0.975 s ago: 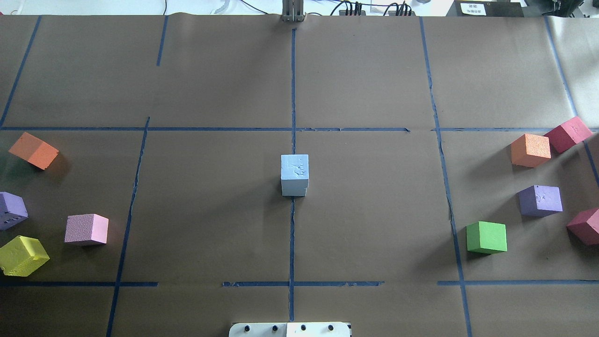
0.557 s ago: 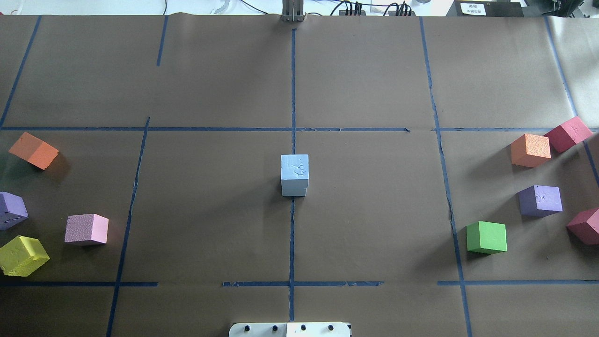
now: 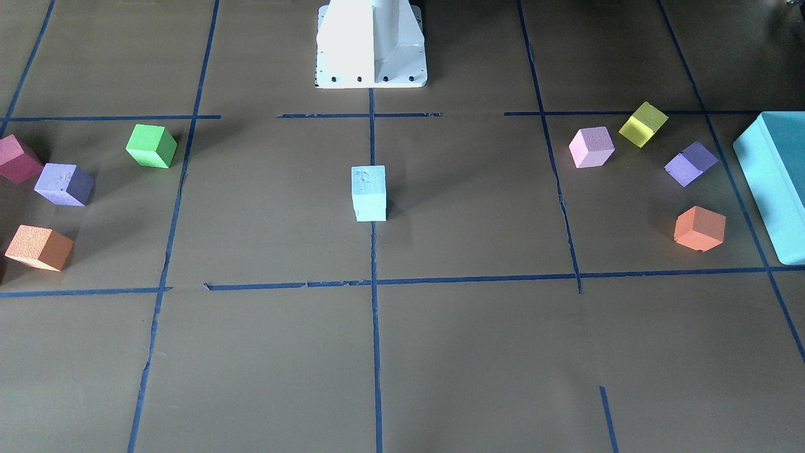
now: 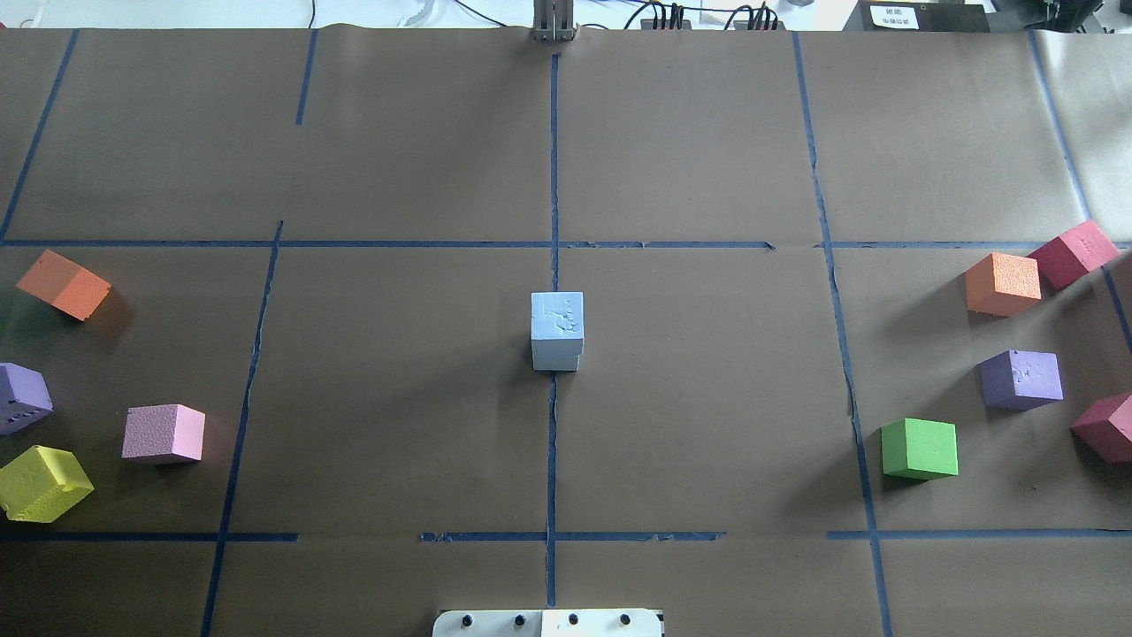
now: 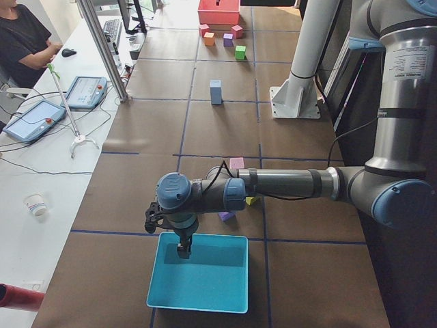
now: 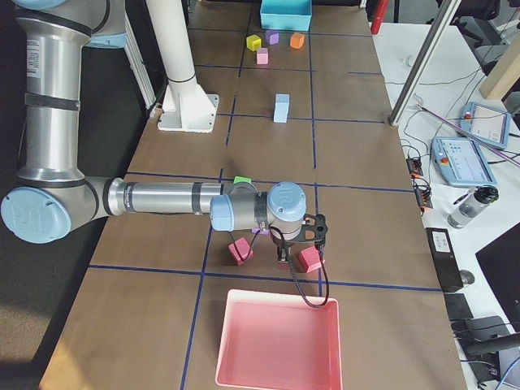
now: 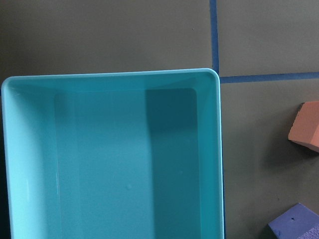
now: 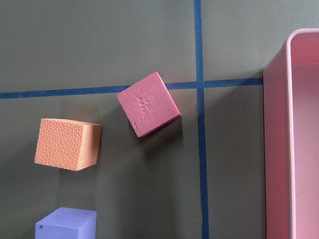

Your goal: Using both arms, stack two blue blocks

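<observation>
A: Why do the blue blocks (image 4: 556,332) sit one atop the other at the centre of the table (image 4: 707,425)?
B: Stacking appears complete; left gripper (image 5: 183,250) and right gripper (image 6: 284,262) hang at opposite ends, well apart from the stack; how far each is open cannot be told.

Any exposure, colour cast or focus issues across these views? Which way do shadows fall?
Front-facing: greenish cast, blue stack reads cyan; white robot base blown out. Overhead: stack paler, grey-blue; strip beyond the table's far edge overexposed; soft shadows, left orange cube's falling rightward, green cube's leftward. Wrist views: sharp, no glare; a darker band crosses the teal box floor.
</observation>
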You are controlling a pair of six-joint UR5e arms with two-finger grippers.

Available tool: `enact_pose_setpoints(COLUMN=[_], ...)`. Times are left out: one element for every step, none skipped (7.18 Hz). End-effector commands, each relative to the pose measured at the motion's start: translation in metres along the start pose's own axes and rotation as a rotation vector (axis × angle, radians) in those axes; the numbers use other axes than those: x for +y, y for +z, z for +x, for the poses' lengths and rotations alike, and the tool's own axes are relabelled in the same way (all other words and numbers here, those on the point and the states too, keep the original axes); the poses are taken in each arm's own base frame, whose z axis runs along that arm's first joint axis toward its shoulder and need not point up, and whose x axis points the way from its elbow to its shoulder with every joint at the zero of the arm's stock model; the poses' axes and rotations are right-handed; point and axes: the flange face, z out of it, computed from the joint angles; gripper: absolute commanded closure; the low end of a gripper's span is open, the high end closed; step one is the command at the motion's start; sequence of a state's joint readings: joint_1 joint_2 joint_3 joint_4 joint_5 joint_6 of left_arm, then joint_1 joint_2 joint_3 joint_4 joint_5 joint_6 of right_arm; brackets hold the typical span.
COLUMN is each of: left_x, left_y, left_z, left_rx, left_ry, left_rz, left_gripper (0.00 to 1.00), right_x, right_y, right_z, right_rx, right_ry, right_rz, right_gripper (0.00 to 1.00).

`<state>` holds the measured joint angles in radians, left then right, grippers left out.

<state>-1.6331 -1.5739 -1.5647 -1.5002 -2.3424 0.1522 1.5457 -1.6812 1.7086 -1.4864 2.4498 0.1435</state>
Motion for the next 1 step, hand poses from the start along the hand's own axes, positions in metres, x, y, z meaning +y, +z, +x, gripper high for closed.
enact_pose_setpoints(left_x=[-0.0009], left_y=[-0.0002], left_z=[0.0008], left_rx=[0.000], left_ry=[0.003], left_rz=[0.000], left_gripper=[0.00], right_x=[0.0001], right_y=[0.0002], right_z=[0.0007], right_rx=[0.000], right_ry=[0.005], right_rz=[0.000], right_gripper=[0.00])
